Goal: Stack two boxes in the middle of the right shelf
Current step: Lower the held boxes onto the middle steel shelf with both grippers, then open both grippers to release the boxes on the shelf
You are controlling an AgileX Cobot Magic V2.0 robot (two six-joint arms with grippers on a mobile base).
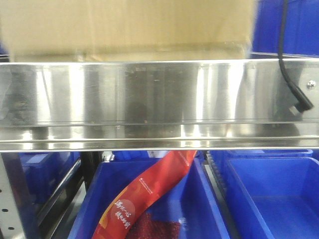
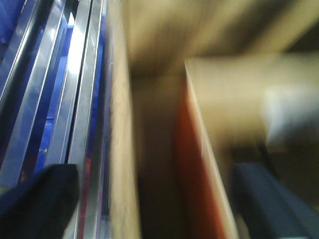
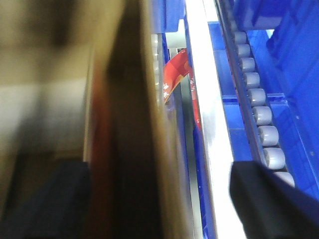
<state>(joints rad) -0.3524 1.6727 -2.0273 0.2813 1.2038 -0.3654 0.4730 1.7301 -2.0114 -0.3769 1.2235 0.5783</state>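
- A large brown cardboard box (image 1: 129, 25) sits on the steel shelf (image 1: 149, 94), its lower edge just behind the shelf's broad reflective front lip; it fills most of the upper front view, left of centre; I cannot make out a second box as a separate thing there.
- A small screw (image 1: 311, 84) shows near the right end of the lip; a black cable (image 1: 289, 64) hangs down in front of the lip beside it.
- Below the shelf stand blue plastic bins (image 1: 269, 194); a red packet (image 1: 149, 191) with white print lies tilted in the left one.
- Left wrist view — heavily blurred: a cardboard wall (image 2: 122, 164) runs just beside the steel shelf edge (image 2: 84, 99); a second brown cardboard panel (image 2: 224, 99) stands to its right with a shadowed gap between; the left gripper (image 2: 154, 199) shows a dark finger (image 2: 40, 199) at lower left and another at lower right, spread wide apart, the cardboard between them.
- Right wrist view — also blurred: cardboard (image 3: 144, 124) runs up the frame between two dark fingers (image 3: 274, 199); the right gripper (image 3: 164, 204) is spread wide; whether its pads touch the cardboard I cannot tell.
- A row of grey rollers (image 3: 259, 109) lies to the right, beside the blue bins.
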